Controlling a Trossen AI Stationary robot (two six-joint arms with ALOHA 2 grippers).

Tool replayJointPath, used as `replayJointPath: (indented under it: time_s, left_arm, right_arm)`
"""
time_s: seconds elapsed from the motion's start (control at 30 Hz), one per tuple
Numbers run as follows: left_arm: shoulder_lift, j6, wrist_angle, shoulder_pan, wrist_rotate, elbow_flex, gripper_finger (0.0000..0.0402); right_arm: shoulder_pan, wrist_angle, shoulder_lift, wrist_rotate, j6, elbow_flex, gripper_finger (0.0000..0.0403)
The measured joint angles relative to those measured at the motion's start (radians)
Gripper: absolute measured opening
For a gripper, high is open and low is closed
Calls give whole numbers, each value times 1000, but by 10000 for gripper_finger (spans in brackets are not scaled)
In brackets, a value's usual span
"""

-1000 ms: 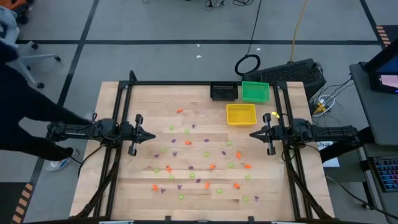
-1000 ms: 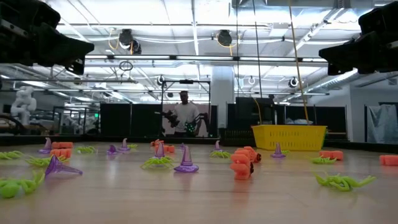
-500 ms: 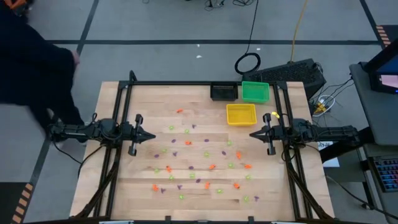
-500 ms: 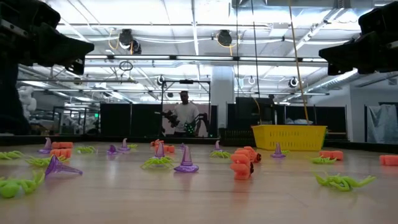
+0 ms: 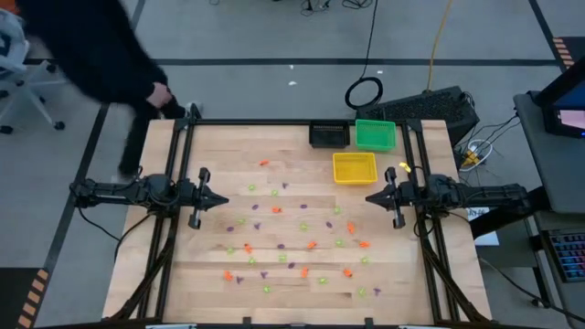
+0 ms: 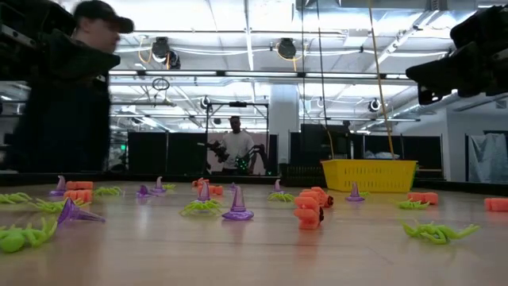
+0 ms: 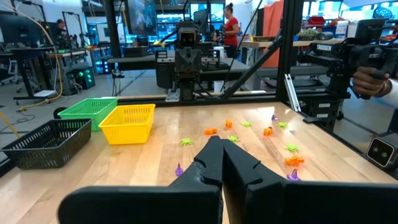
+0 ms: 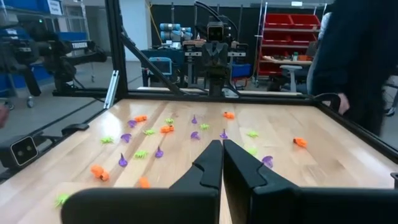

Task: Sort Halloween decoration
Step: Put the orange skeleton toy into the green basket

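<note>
Sorting has not begun, by the look of it: the trinkets [image 5: 302, 239] lie scattered over the table [image 5: 183, 292] between the 2 grippers, and all 3 bins appear empty. The left gripper [image 5: 221, 198] and right gripper [image 5: 370, 197] hover level above the table's side edges, tips pointing inward at each other, fingers pressed together and holding nothing. The next move likely calls for 1 arm to open, dip forward and pinch a single piece, a fiddly pick since each is much smaller than the fingers. The yellow bin [image 5: 355, 167] sits just ahead of the right gripper, the green bin [image 5: 375, 134] and black bin [image 5: 328, 136] beyond it. A person [image 5: 110, 46] passes behind the left arm.
</note>
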Motion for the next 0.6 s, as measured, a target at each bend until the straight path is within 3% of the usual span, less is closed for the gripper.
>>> replayJointPath:
  time_s: [0.33,0.6]
  left_arm:
    - [0,0,0,0,0,0,0]
    - [0,0,0,0,0,0,0]
  right_arm:
    - [0,-11,8,-2,36,40,0]
    - [0,-118,40,31,48,218,0]
